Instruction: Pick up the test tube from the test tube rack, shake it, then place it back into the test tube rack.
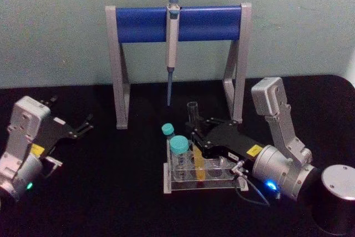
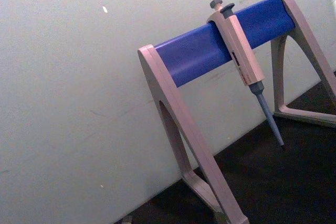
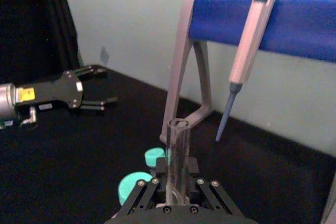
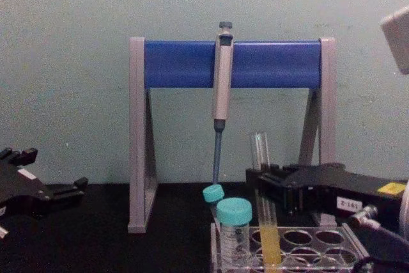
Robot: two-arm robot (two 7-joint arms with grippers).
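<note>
The test tube (image 1: 192, 116), a tall clear capless tube with yellow liquid low down, stands upright in the test tube rack (image 1: 166, 186), a low clear tray on the black table. My right gripper (image 1: 195, 137) reaches in from the right and is shut on the tube's middle, above the rack. The chest view shows the tube (image 4: 261, 148) rising above the gripper (image 4: 263, 183), and its yellow part sits inside the rack (image 4: 358, 242). From the right wrist, the tube (image 3: 177, 145) stands between the fingers. My left gripper (image 1: 72, 114) rests open at the far left.
Two teal-capped tubes (image 1: 179, 148) stand in the rack's left end, right beside the test tube. Behind them a grey-and-blue stand (image 1: 138, 25) holds a hanging pipette (image 1: 172, 43), whose tip points down just behind the rack. A dark cylinder (image 1: 336, 195) sits at the right front.
</note>
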